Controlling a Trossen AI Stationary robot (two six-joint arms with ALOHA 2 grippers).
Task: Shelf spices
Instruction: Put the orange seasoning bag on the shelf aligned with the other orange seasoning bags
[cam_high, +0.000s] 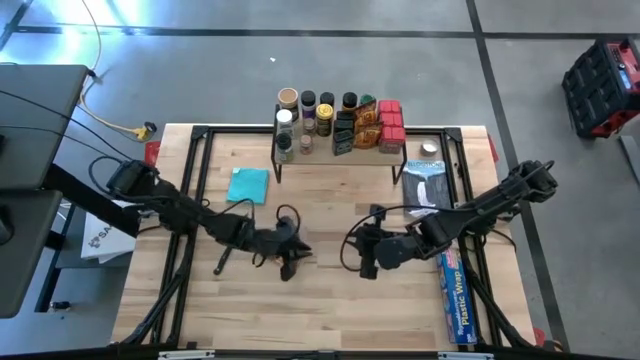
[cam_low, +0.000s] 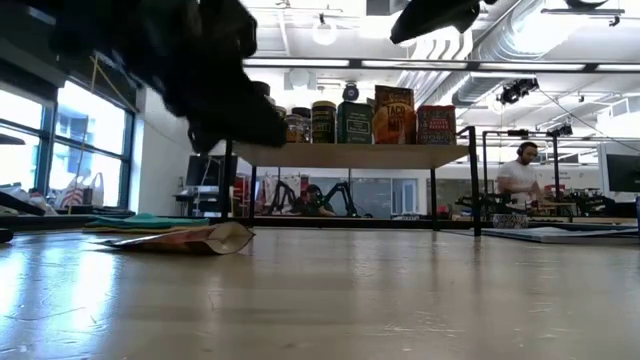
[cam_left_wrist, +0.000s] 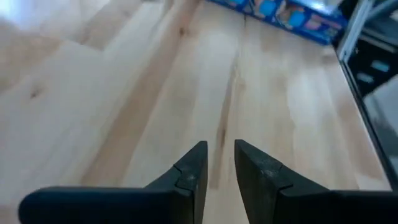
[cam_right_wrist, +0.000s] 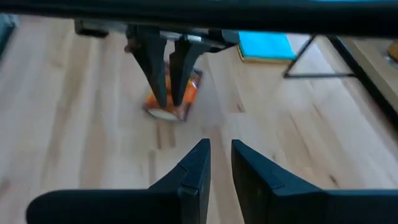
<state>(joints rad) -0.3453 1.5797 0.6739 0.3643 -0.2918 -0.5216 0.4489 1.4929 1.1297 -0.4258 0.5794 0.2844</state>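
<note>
1. Spices (cam_high: 340, 120) stand packed on the shelf (cam_high: 338, 156) at the upper middle of the high view: round jars on the left part, dark tins and orange packets in the middle, red boxes on the right. In the low view I see them lined up along the shelf's wooden top at upper centre.
2. One orange packet (cam_right_wrist: 173, 99) lies flat on the surface (cam_high: 330, 300), apart from the shelf. In the right wrist view it sits at upper centre; in the low view it is at the left, lying on its side.
3. My left pincer (cam_high: 292, 262) is low over the surface just left of centre in the high view. From the right wrist view its two dark fingers point down right at the packet, with only a narrow gap between them. They neither pinch the packet nor touch it.
4. My right pincer (cam_high: 367, 266) waits just right of centre in the high view, facing the left one. Its fingers (cam_right_wrist: 193, 171) are nearly pressed together, with bare wood showing in the slit.
5. A teal cloth (cam_high: 248, 185) lies left of the shelf's legs.
6. A blue plastic-wrap box (cam_high: 455, 295) lies along the lower right edge of the surface.
</note>
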